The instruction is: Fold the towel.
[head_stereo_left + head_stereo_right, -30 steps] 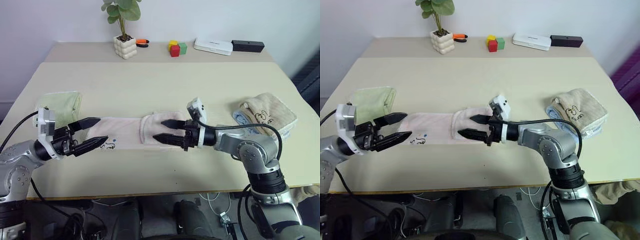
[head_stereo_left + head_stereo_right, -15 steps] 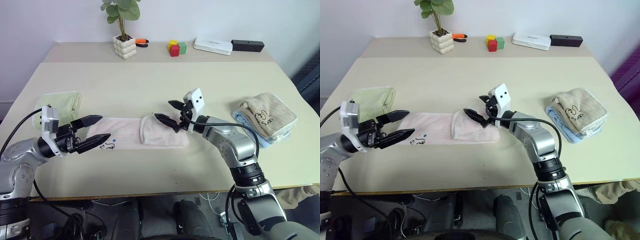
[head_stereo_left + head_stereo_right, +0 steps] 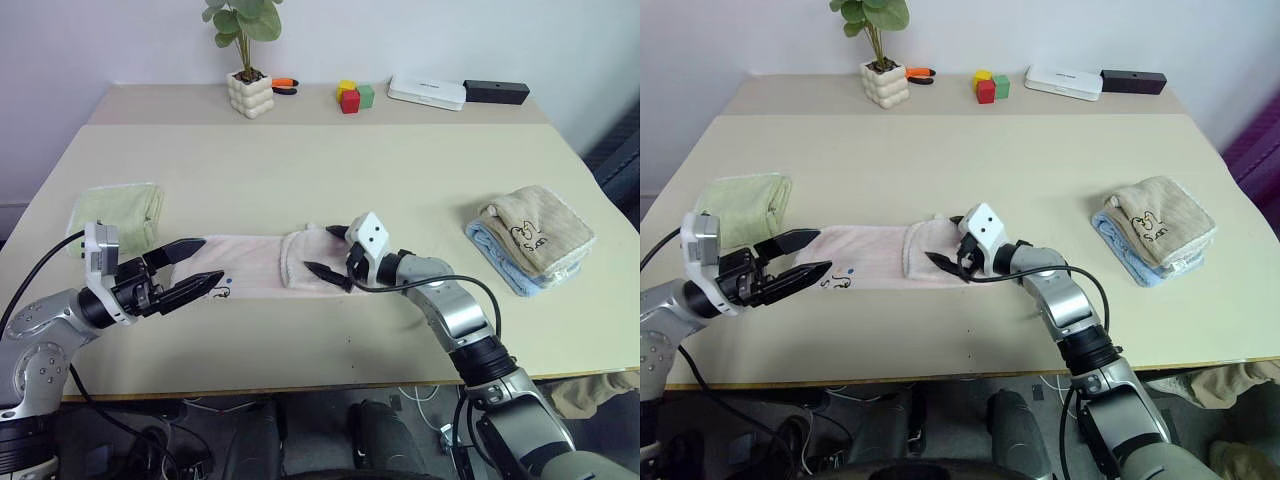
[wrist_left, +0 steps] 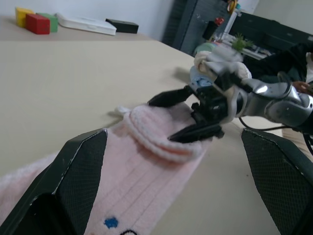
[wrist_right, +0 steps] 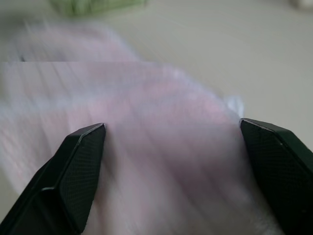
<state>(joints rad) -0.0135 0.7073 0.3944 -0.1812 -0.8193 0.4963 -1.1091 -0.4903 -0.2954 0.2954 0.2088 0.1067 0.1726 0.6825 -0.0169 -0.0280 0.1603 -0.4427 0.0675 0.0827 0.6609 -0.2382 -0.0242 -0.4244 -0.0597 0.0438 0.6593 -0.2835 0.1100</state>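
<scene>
The pale pink towel (image 3: 255,262) lies flat as a long strip near the table's front edge. Its right end is folded back over itself, and a small dark embroidered mark (image 3: 222,292) sits near its left end. My left gripper (image 3: 213,262) hovers open at the towel's left end, pointing right along it. My right gripper (image 3: 318,249) is open low over the folded right end, one finger on each side of the flap. In the right wrist view pink towel (image 5: 161,122) fills the gap between the fingers (image 5: 83,166). The left wrist view faces the right gripper (image 4: 190,115) along the towel.
A light green folded towel (image 3: 115,212) lies at the left. A beige towel on a blue one (image 3: 530,235) lies at the right. At the back stand a potted plant (image 3: 250,92), coloured blocks (image 3: 352,96), a white box (image 3: 427,92) and a black box (image 3: 495,92).
My right gripper has rolled and come down from above onto the towel's folded right end. The left gripper has stayed by the left end, still open.
</scene>
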